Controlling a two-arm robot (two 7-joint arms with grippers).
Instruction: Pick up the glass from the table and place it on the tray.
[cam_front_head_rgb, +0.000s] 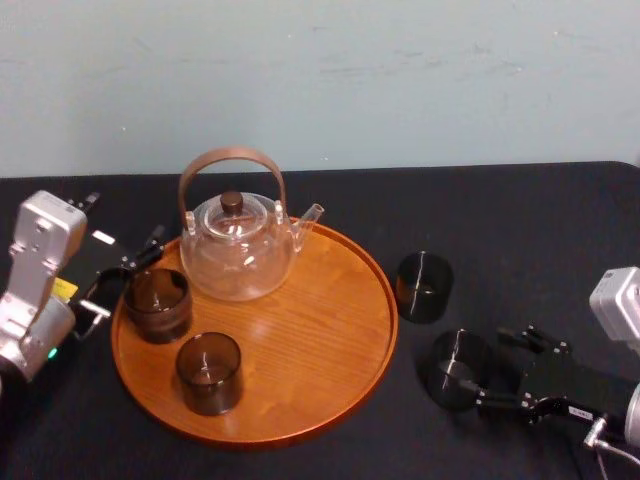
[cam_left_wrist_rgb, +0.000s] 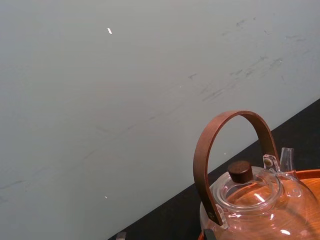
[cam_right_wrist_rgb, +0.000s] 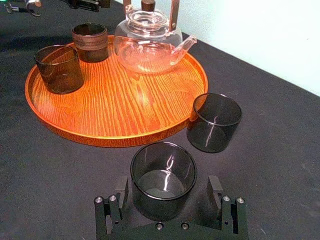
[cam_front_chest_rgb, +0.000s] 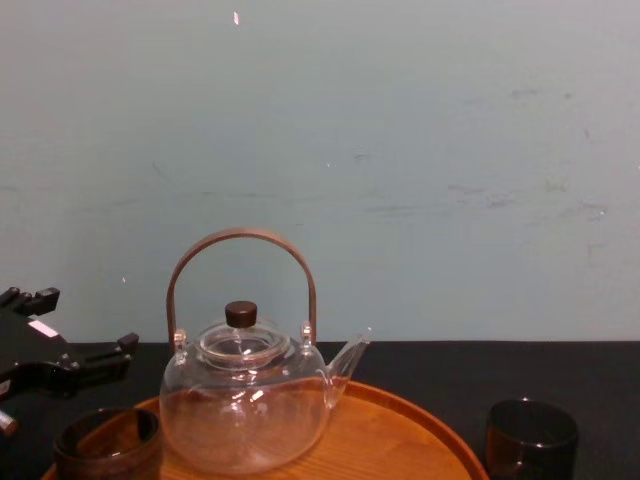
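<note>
- Head view sets the tray (cam_front_head_rgb: 310, 330) on the black table (cam_front_head_rgb: 520, 220). Bare cloth lies open to the tray's right and behind it, up to the pale wall (cam_front_head_rgb: 400, 80).
- To the right of the tray's front stands the glass (cam_right_wrist_rgb: 163, 167), upright on the cloth and clear of the rim.
- A second dark glass (cam_front_head_rgb: 425, 287) stands just beside the tray's right rim, farther back than the first, so the gap between rim and glasses is narrow.
- On the tray, a clear teapot (cam_front_head_rgb: 238, 250) stands at the back, a brown-banded cup (cam_front_head_rgb: 157, 303) by the left rim and a dark tumbler (cam_front_head_rgb: 209, 372) at the front left. The tray's right half is bare wood.
- The right gripper (cam_right_wrist_rgb: 168, 184) sits low on the tray's right — its fingers (cam_right_wrist_rgb: 116, 205) are spread wide, one on each side of the glass. A thin gap shows on both sides, and nothing is clamped.
- The left gripper (cam_front_head_rgb: 120, 278) sits just outside the tray's left rim, spread and holding nothing.
- A yellow label (cam_front_head_rgb: 62, 290) and a white label (cam_front_head_rgb: 103, 237) show on the left gripper — the writing is too small to read.
</note>
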